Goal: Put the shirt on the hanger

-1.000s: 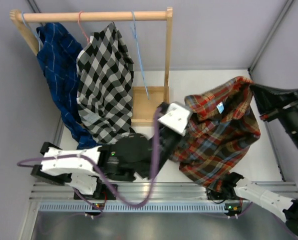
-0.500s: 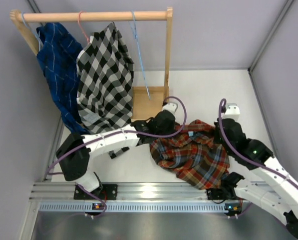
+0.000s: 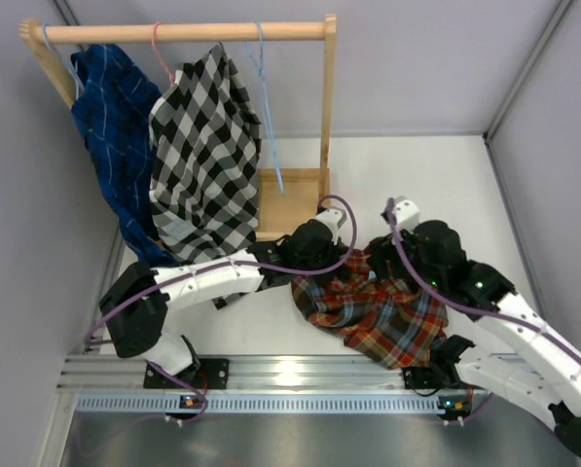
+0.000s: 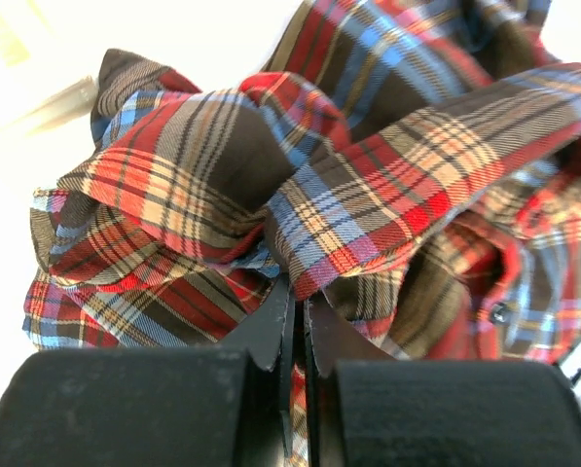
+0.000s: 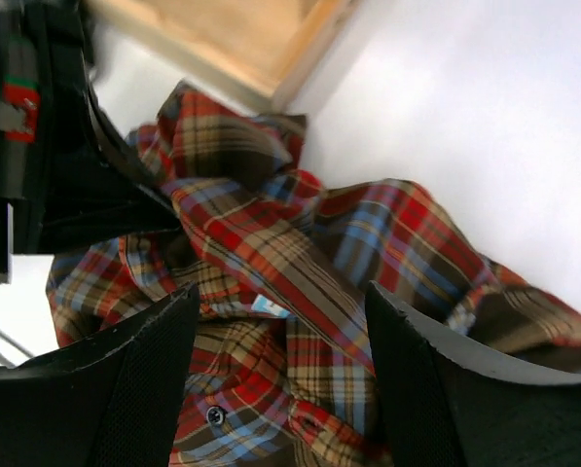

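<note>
Gripping shirt on worktop with left jaws clamped on a fold, right jaws apart above; probably next: closing right, lifting toward hanger at 11 o'clock.

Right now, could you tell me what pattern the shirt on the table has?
The shirt is red, brown and light blue plaid, clearest in the left wrist view.

a robot test cell in a lab: plain grey partition walls box in a white table beyond the fingers. behind them the arm bases bolt to an aluminium rail, and a small wooden rack stands ahead.
</note>
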Tool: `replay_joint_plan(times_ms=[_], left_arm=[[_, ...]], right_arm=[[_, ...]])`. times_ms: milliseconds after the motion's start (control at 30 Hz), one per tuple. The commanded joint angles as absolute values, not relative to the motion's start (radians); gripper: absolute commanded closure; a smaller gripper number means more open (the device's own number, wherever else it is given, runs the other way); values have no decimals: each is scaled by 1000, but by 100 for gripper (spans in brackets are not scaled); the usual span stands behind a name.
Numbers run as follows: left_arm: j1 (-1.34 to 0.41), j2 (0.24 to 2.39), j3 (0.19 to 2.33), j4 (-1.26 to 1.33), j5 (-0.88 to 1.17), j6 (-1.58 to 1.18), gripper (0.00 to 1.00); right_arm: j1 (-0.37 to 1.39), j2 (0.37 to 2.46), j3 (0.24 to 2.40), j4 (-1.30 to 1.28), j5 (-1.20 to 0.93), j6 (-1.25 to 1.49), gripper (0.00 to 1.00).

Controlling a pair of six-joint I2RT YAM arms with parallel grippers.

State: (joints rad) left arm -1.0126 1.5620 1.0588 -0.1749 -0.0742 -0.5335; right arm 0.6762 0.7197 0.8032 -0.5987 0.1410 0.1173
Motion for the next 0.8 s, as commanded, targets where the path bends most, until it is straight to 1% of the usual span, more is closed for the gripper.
replay_joint_plan(times_ms=[0,33,133,167,333,400,433,467,500,533,567,600,633,700,767], left_arm=[[-1006,1477,1043,-103,-57,-543,100],[-1005,1453,1040,-109,-67,-543,100],[-1006,1390,1010,-110,-120,-548,100],[-1006,1376,1003,-110,-132,-549,100],[-1005,1335,979,-110,-146,-525,100],[-1000,1322,973,-113,-162,-515,100],[-997,1319,973,-118,-163,-514,100],[-994,1319,973,-118,-163,-506,100],[-993,1313,974,-120,-166,-502,100],[-994,1310,977,-123,-173,-497,95],[-994,1309,982,-130,-173,-491,83],[-993,1298,980,-129,-170,-494,66],[-994,1296,980,-127,-167,-515,36],[-999,1296,979,-124,-166,-549,2],[-1047,1305,982,-124,-228,-598,2]], right_arm=[[670,877,856,-486,-95,-64,34],[670,897,856,-470,-119,-86,35],[669,983,856,-378,-175,-172,41],[667,1009,867,-374,-173,-184,46],[661,1117,913,-377,-233,-221,58],[661,1126,905,-373,-253,-215,75],[661,1124,902,-359,-249,-212,90],[661,1124,897,-353,-232,-203,100],[661,1112,899,-348,-189,-187,100],[663,1103,899,-341,-160,-178,100],[663,1094,902,-334,-122,-161,100],[663,1085,916,-331,-36,-117,100],[663,1074,923,-334,-6,-98,100],[663,1068,951,-345,65,-52,100],[661,1081,972,-382,124,-17,100]])
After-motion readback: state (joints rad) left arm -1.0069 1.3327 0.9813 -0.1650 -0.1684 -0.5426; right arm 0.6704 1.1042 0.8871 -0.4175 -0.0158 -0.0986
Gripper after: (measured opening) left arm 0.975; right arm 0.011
